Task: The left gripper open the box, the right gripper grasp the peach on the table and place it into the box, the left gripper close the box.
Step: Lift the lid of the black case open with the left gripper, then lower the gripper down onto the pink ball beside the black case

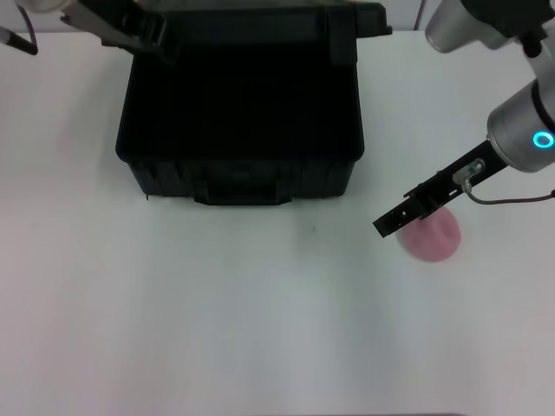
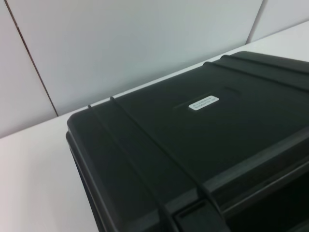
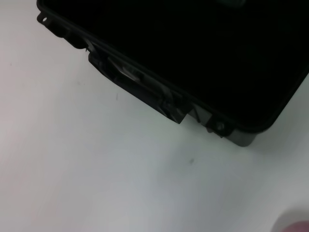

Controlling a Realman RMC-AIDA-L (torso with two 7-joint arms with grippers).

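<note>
The box (image 1: 240, 130) sits open on the white desk (image 1: 217, 312). The right gripper (image 1: 392, 224) hangs just over the peach (image 1: 434, 237) – I cannot tell how its fingers stand. The left gripper (image 1: 143, 35) is up at the lid – same there.

Box (image 3: 203, 53): black case, lid open, dark interior visible, nothing discernible inside.
Front wall: handle (image 3: 133, 79) and latches (image 3: 176, 111) face the table.
Table (image 3: 96, 169): white surface; small dark speck (image 3: 192, 160) near the box front.
Peach (image 3: 297, 227): pink edge only, at the frame corner, apart from the box.
</note>
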